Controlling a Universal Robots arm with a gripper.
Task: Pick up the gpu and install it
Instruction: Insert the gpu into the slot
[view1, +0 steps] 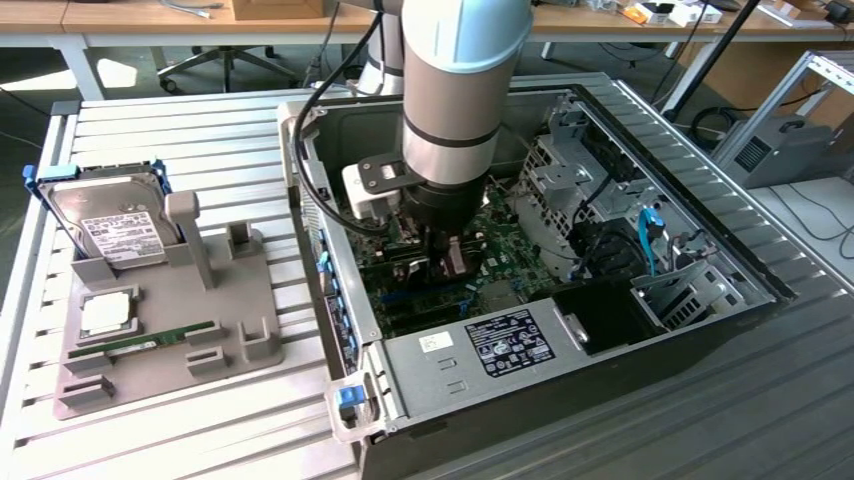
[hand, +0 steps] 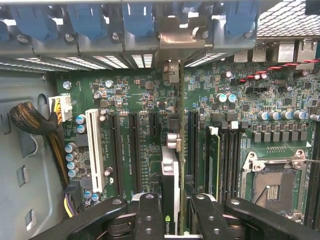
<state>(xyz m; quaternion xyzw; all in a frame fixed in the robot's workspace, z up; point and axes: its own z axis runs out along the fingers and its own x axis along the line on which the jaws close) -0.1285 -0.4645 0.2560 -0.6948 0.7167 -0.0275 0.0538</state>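
One gpu (hand: 171, 172), a thin green circuit-board card with a silver end bracket, stands on edge over the green motherboard (hand: 125, 100). The black gripper (hand: 173, 202) is clamped on it, a finger against each face. In the exterior view this sits at frame centre, inside the open grey computer case (view1: 441, 385). A boxy silver hard drive (view1: 114, 235) stands on the grey holder (view1: 267, 355) at the exterior view's left.

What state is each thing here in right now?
Green circuit-board gpu with silver end bracket: gripped, upright on edge at the green motherboard slots.
Black two-fingered end effector: shut on the gpu.
Black metal computer case: open, insides exposed.
Boxy silver hard drive: standing in the grey plastic holder.
Narrow green memory stick: standing on edge in the holder.
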